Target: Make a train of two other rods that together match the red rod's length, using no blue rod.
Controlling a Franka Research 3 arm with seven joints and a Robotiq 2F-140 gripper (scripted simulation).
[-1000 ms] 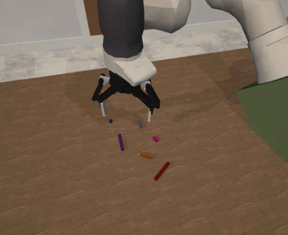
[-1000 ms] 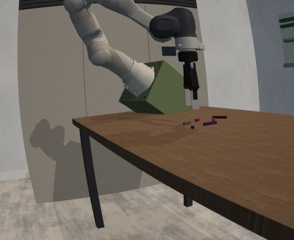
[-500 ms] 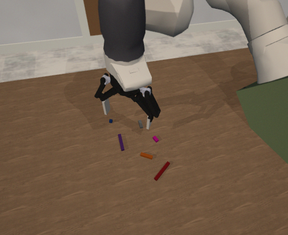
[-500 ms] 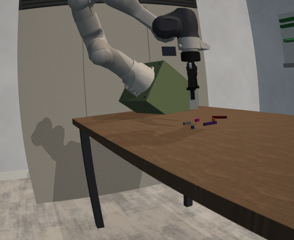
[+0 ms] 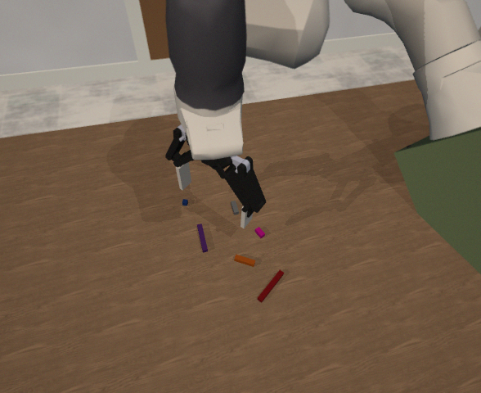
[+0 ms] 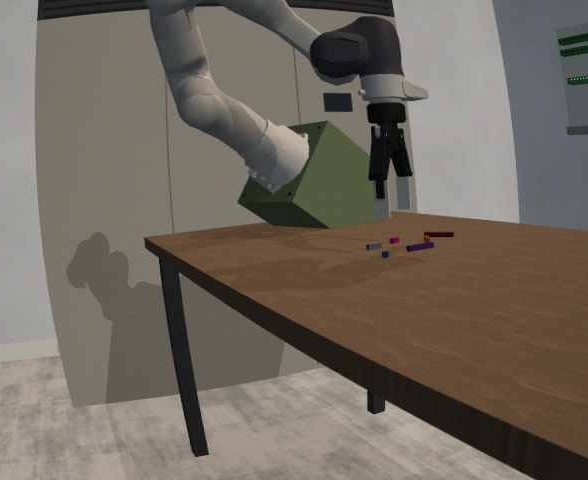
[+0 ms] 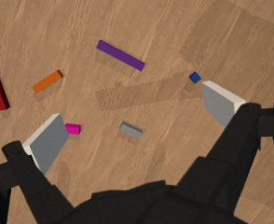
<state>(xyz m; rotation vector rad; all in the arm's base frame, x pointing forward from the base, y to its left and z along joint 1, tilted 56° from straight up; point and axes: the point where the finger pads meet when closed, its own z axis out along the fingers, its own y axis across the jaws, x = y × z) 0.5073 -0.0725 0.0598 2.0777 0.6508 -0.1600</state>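
Several rods lie flat and apart on the wooden table. The red rod [image 5: 270, 286] is nearest the camera, with the orange rod [image 5: 244, 259] just beyond it. The purple rod [image 5: 201, 237], the magenta rod [image 5: 259, 232], the grey rod [image 5: 234, 207] and a small blue rod [image 5: 185, 201] lie farther back. My gripper [image 5: 213, 201] hangs wide open and empty above the grey rod, clear of the table. In the wrist view the grey rod [image 7: 130, 130] sits between the two fingertips, the magenta rod [image 7: 73, 129] beside the left pad and the blue rod [image 7: 195, 77] by the right pad.
The green base block [image 6: 319, 178] of the arm stands at the table's far side, seen at the right edge in the top view [image 5: 456, 186]. The table's edge [image 6: 284, 320] runs well away from the rods.
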